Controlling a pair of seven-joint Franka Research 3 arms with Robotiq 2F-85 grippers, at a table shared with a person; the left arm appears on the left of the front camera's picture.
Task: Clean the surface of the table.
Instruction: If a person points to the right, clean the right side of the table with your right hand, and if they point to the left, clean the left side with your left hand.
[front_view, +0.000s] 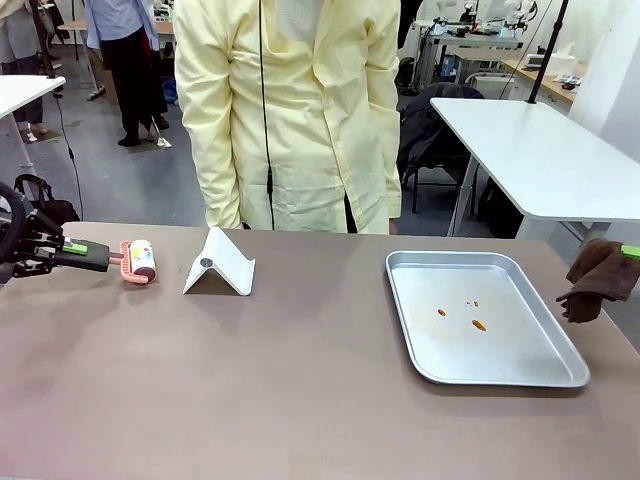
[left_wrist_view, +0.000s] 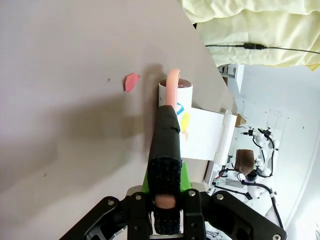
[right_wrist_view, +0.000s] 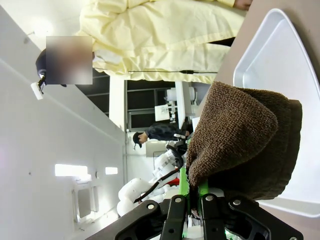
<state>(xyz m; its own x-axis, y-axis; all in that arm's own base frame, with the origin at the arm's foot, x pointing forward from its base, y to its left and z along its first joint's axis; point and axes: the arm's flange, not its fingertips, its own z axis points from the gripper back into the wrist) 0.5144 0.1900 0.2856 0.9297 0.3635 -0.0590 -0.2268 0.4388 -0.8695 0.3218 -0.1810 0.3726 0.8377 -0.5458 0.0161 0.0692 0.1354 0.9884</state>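
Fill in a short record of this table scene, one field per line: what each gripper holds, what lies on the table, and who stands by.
left gripper: shut on lint roller, over the left part of the table
right gripper: shut on brown cloth, at the table's right edge
on the table: metal tray, white folded stand, pink scrap near the roller
in the tray: a few orange-brown crumbs
person: standing at the far side, pale yellow coat

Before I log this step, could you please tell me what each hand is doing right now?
Left hand: closed on the pink lint roller, by its handle.
Right hand: closed on the brown cloth.
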